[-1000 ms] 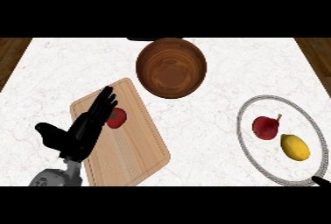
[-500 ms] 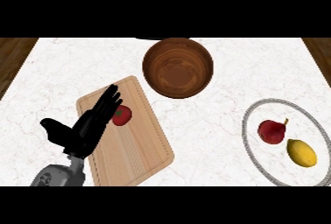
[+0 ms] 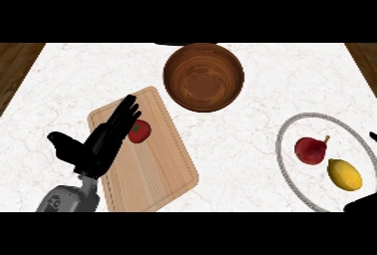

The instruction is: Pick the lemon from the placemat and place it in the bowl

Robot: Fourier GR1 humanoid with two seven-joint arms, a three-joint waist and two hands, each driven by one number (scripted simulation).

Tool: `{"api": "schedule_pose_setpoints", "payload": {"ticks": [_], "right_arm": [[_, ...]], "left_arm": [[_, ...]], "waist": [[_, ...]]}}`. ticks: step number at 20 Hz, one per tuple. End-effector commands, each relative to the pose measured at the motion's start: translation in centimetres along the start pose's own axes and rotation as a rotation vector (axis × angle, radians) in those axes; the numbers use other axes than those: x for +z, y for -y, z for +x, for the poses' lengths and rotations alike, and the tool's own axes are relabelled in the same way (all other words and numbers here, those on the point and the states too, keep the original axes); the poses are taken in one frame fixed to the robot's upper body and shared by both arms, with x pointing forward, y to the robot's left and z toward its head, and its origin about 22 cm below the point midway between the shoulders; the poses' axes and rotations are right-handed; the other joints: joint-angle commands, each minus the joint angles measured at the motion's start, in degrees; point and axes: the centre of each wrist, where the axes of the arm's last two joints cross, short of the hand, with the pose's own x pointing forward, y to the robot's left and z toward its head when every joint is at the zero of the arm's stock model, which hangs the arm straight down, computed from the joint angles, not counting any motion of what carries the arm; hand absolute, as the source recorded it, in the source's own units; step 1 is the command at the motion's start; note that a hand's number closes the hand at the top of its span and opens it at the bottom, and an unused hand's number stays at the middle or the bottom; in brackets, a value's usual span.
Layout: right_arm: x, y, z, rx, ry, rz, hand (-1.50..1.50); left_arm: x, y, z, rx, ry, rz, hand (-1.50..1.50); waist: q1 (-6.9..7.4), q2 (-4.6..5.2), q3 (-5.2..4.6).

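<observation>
The yellow lemon (image 3: 344,174) lies on a round white placemat with a grey rim (image 3: 279,147) at the right, just below a red pear (image 3: 311,150). The brown wooden bowl (image 3: 204,75) stands at the top centre with nothing in it. My left hand (image 3: 99,142) hovers open at the left, fingers straight, over the left edge of a wooden cutting board (image 3: 151,169), far from the lemon. Only a dark sliver of my right hand (image 3: 361,204) shows at the lower right corner, beside the placemat.
A small red tomato (image 3: 139,131) sits on the cutting board right by my left hand's fingers. White marble counter (image 3: 243,149) lies between the board and the placemat. Brown wood shows beyond the counter's far corners.
Everything on the counter has drifted slightly rightward in the view. My left hand stays open over the board's edge, and a bit of my right hand shows again at the lower right.
</observation>
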Motion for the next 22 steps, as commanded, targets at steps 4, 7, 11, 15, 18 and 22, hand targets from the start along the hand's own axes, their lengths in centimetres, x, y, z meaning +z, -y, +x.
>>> {"api": "schedule_pose_setpoints", "payload": {"ticks": [4,7,11,15,18,22], "right_arm": [[-2.9,-0.8,-0.2,0.063,-0.110,0.103,-1.50],[-2.6,-2.4,-0.1,0.077,-0.115,0.123,-1.50],[-2.4,-2.2,-0.1,0.076,-0.093,0.133,-1.50],[-4.2,-3.7,1.3,0.110,-0.085,0.110,-1.50],[-4.1,-4.1,1.7,0.116,-0.100,0.124,-1.50],[-4.8,-5.4,-0.8,0.111,-0.110,0.105,-1.50]], "left_arm": [[-0.9,1.4,0.5,0.005,0.007,0.014,0.00],[-0.1,0.5,-0.3,0.009,-0.006,0.005,0.00],[1.2,-0.3,0.2,-0.014,0.008,0.015,0.00],[0.8,1.1,-1.4,-0.010,0.014,0.013,0.00],[-0.3,1.5,-0.8,-0.002,0.002,0.006,0.00],[-1.1,-0.2,-0.4,-0.005,-0.011,0.022,0.00]], "waist": [[-0.35,-0.07,0.06],[-0.48,-0.11,0.05],[-0.53,-0.15,0.05],[-0.33,-0.08,0.05],[-0.46,-0.09,0.05],[-0.61,-0.10,0.05]]}}
